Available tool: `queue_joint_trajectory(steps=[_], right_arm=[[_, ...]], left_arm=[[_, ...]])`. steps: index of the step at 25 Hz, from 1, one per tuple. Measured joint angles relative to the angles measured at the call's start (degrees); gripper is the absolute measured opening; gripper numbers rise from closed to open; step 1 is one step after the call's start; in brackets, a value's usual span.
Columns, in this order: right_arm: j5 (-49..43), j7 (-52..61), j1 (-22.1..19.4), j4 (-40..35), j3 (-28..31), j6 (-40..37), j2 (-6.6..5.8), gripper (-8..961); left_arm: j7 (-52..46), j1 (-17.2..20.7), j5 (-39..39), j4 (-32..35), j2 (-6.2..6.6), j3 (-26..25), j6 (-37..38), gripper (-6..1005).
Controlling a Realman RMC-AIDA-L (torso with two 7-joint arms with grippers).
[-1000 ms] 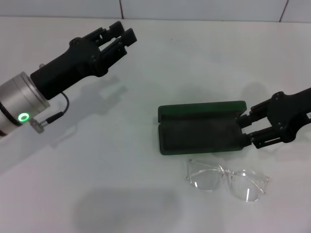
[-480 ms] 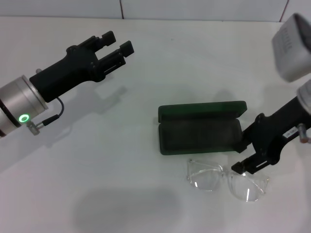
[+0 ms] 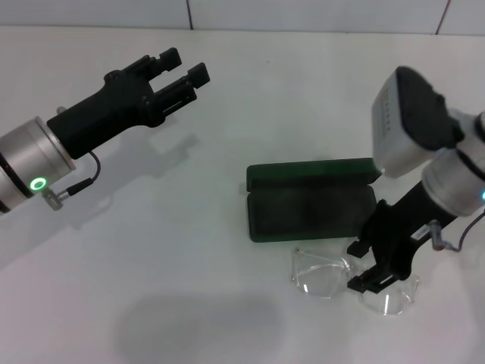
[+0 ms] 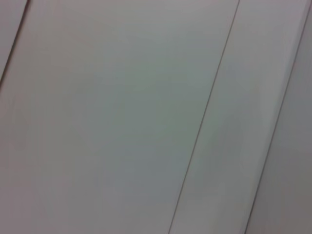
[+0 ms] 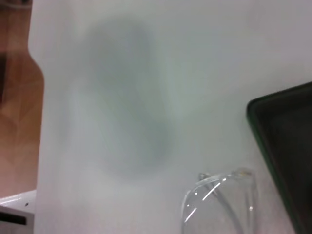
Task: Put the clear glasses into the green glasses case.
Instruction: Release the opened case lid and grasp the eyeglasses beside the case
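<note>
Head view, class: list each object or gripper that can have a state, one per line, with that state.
green glasses case: lid open, empty, lying flat on the table.
clear glasses: outside the case, resting on the table.
right gripper: open, over the glasses' middle.
left gripper: open, holding nothing, far from the case.
</note>
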Motion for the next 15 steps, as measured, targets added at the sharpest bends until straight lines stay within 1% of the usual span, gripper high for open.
queue_joint_trajectory(steps=[5,15], right_arm=[[0.16,2.75,0.16,-0.09,-4.32,2.67,0.01,503],[1.61,4.33,0.22,-0.08,-5.83,3.99,-0.03,480]], left_arm=[[0.08,-0.06,0.00,0.00,-0.01,0.00,0.02,684],[0.43,-0.23,0.48,0.00,-0.09,0.00,0.11,684]])
